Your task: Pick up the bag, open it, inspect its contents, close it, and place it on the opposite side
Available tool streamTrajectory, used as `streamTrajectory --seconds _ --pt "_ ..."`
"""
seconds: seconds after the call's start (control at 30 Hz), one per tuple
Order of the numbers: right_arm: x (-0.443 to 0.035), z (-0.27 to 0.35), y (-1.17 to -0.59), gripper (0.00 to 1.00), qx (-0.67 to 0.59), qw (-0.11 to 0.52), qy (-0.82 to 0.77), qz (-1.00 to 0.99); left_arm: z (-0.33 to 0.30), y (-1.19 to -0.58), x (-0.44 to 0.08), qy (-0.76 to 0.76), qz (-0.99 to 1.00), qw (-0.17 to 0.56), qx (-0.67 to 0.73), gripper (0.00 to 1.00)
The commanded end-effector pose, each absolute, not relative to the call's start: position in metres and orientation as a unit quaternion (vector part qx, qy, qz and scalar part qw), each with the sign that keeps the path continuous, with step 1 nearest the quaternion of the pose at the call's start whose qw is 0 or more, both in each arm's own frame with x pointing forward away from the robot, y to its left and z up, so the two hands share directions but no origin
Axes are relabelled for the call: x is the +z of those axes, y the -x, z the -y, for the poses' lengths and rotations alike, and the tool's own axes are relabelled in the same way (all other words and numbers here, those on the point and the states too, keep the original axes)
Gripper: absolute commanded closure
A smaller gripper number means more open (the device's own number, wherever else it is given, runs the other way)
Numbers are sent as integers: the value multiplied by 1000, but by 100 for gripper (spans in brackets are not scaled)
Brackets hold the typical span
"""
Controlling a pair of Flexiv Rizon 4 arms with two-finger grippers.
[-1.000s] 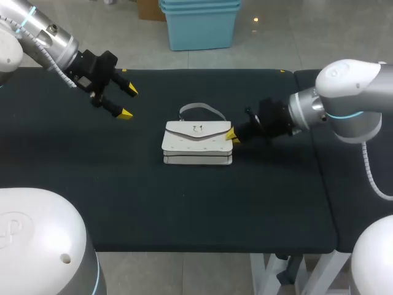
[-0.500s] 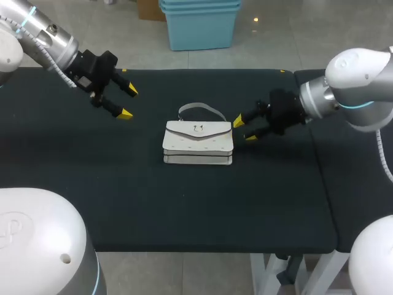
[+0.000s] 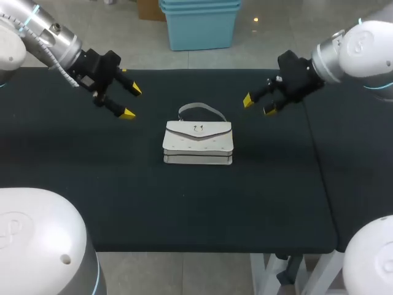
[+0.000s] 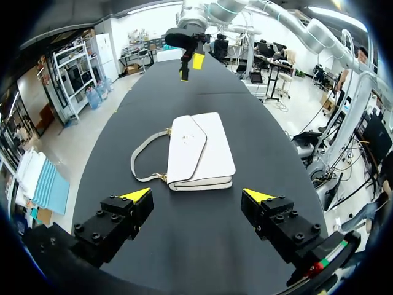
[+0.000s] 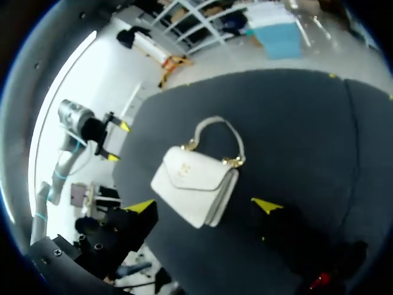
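Note:
A white handbag [image 3: 198,142] lies flat on the black table [image 3: 123,196], flap shut, its grey strap [image 3: 199,109] looped toward the far side. My left gripper [image 3: 131,102] hovers open to the bag's far left, nothing between its fingers. My right gripper [image 3: 258,106] hangs open off the bag's far right corner, clear of it. In the left wrist view the handbag [image 4: 199,150] lies ahead of the open left gripper [image 4: 197,196], with my right gripper [image 4: 189,64] beyond it. From the right wrist, the handbag [image 5: 196,184] sits ahead of the open right gripper [image 5: 202,206]; my left gripper [image 5: 116,141] shows beyond.
The black tabletop runs wide on both sides of the bag. A seam [image 3: 313,153] to a second black table runs along the right. The table's front edge [image 3: 184,251] is near me.
My right gripper opened, left the bag's right edge, and drew back up and away to the right. The bag and my left arm stayed put.

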State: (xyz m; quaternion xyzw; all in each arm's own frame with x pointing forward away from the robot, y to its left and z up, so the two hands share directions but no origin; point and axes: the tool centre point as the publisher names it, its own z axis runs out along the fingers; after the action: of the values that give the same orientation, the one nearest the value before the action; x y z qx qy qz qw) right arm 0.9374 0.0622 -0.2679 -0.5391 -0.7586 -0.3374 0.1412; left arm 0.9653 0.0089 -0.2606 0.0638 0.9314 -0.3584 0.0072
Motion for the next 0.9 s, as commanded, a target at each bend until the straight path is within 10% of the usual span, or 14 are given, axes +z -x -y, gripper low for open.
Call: streamTrajectory --seconds 0.03,0.9 --pt "-261 -68 -925 0 -262 6 521 812 -4 -972 -258 -71 -933 -3 -353 0" --pt "-263 -110 -929 0 -41 -149 343 926 -2 -982 -261 -88 -942 -47 -319 0"
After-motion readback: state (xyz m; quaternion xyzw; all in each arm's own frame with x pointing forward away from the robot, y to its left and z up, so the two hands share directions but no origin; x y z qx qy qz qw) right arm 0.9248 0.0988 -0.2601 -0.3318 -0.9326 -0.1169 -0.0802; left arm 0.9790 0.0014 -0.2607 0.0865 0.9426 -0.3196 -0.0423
